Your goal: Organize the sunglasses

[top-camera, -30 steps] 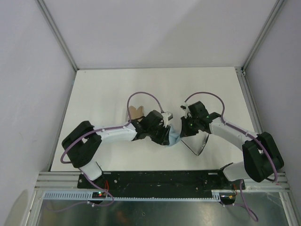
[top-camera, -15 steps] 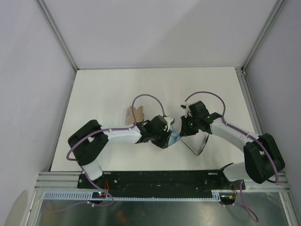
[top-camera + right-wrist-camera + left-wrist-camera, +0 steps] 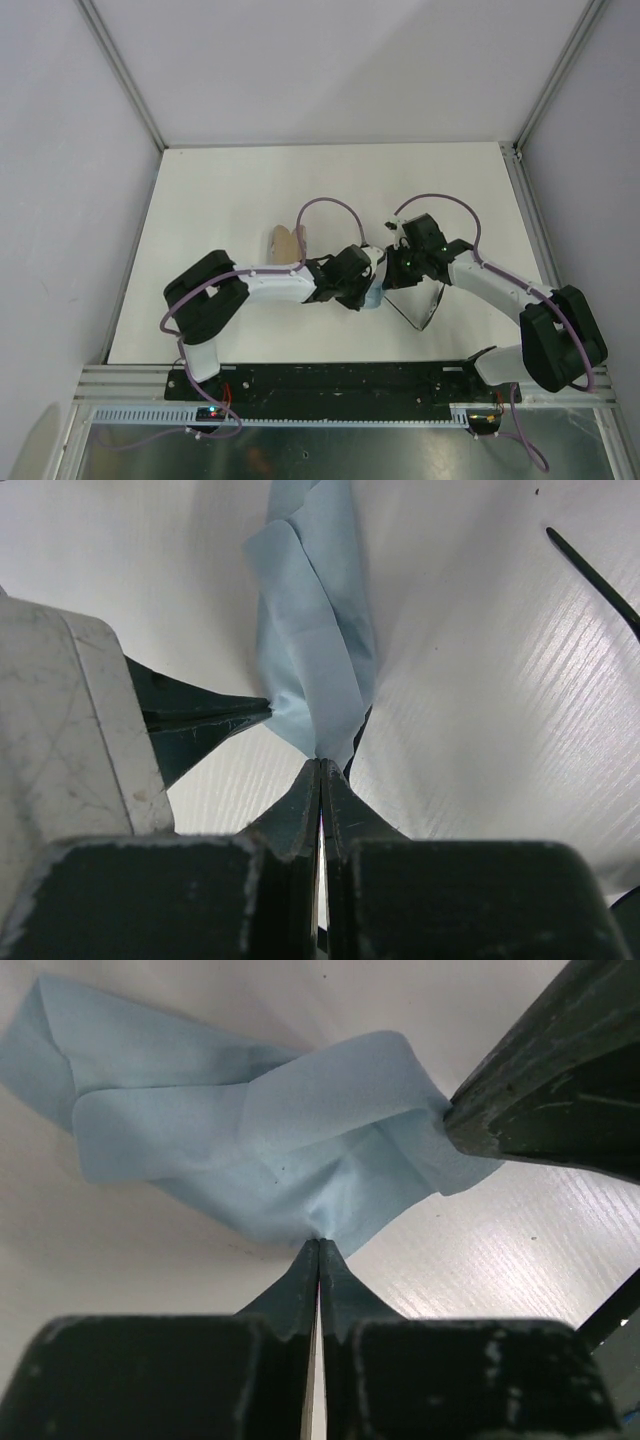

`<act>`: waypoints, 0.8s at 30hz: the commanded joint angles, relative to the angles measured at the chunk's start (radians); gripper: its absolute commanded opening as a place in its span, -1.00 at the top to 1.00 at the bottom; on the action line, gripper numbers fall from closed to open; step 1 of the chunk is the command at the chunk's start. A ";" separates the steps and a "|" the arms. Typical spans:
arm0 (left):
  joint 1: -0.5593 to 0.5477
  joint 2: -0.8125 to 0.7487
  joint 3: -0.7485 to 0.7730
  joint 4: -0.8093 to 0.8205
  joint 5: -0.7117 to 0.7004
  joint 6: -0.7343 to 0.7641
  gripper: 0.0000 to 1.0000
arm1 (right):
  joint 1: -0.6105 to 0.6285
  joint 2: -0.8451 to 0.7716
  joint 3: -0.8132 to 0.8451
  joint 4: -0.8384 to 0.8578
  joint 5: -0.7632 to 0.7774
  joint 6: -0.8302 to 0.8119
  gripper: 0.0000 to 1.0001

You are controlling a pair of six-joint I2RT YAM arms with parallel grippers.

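Observation:
A light blue cloth (image 3: 270, 1145) lies crumpled on the white table, and both grippers pinch it. My left gripper (image 3: 320, 1244) is shut on its near edge. My right gripper (image 3: 321, 761) is shut on another edge; its fingers (image 3: 545, 1090) show in the left wrist view. In the top view the cloth (image 3: 372, 297) sits between the left gripper (image 3: 366, 284) and the right gripper (image 3: 391, 276). The sunglasses (image 3: 405, 311), a thin black frame, lie just right of the cloth under the right arm. One black temple arm (image 3: 592, 575) shows in the right wrist view.
The beige-grey oval case (image 3: 283, 240) lies on the table (image 3: 220, 200) left of the grippers, behind the left forearm. The left gripper's fingers (image 3: 205, 720) show at the left of the right wrist view. Grey walls enclose the table.
The left arm has swung to the right, bringing its gripper and the cloth up against the right gripper. The case is more uncovered. The right arm has barely moved.

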 commanded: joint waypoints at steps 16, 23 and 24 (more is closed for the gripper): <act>0.186 -0.126 0.065 -0.111 0.036 -0.071 1.00 | -0.054 0.141 0.129 0.218 -0.101 0.097 1.00; 0.319 -0.199 0.165 -0.132 0.110 -0.071 1.00 | -0.099 0.256 0.309 0.271 -0.197 0.162 1.00; 0.326 -0.207 0.180 -0.137 0.106 -0.067 1.00 | -0.102 0.263 0.335 0.271 -0.207 0.166 1.00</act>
